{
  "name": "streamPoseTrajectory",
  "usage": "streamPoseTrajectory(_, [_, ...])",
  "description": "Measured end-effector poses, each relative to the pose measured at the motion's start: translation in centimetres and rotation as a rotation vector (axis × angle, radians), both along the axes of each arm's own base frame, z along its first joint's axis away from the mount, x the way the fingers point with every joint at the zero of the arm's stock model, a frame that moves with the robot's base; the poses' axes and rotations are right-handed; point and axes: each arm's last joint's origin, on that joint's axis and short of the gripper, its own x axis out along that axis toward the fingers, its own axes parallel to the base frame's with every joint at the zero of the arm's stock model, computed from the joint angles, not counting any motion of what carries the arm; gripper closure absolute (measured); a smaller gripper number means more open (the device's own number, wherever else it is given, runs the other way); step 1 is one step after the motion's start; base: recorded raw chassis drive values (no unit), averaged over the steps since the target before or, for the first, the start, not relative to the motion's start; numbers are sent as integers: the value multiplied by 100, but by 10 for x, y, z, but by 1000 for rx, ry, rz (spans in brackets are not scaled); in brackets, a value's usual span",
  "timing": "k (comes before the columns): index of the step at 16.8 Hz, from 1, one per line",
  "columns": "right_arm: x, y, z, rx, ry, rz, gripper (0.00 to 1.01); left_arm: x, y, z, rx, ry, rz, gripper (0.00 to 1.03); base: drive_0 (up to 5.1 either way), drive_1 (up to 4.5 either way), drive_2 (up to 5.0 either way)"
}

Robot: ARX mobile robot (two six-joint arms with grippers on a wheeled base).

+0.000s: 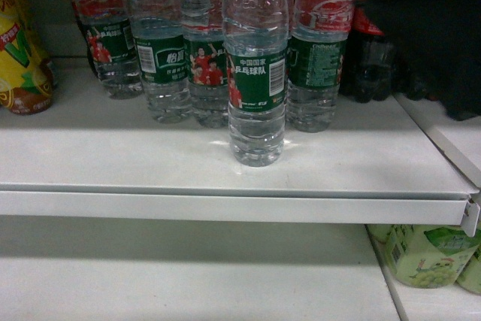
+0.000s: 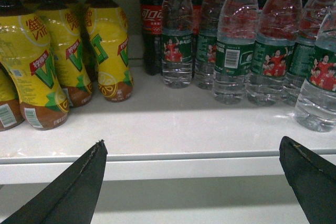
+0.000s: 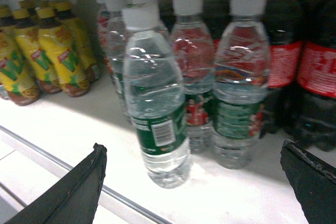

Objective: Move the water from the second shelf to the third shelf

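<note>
Black tapered fingers — matte, pointed

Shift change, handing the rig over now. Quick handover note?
Left end effector: open, empty, level with the shelf edge.
Right end effector: open, empty, facing the front water bottle.
That water bottle stands upright alone ahead of its row, near the shelf's front edge.
Done: nothing gripped or moved yet.
Left: close on the front bottle, lift it out, set it on the third shelf.
</note>
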Motion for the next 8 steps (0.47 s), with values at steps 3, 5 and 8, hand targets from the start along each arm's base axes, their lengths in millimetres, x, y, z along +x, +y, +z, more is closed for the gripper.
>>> streamPoseTrajectory(3, [6, 15, -2, -1, 5, 45, 3, 0, 0, 0, 0, 0, 0, 5, 0, 0, 0])
streamPoseTrajectory(5, [12, 26, -6, -6, 18, 74, 3, 0, 0, 0, 0, 0, 0, 5, 0, 0, 0])
streamPoseTrajectory(8, [22, 45, -14, -19, 47, 117, 3, 0, 0, 0, 0, 0, 0, 5, 0, 0, 0])
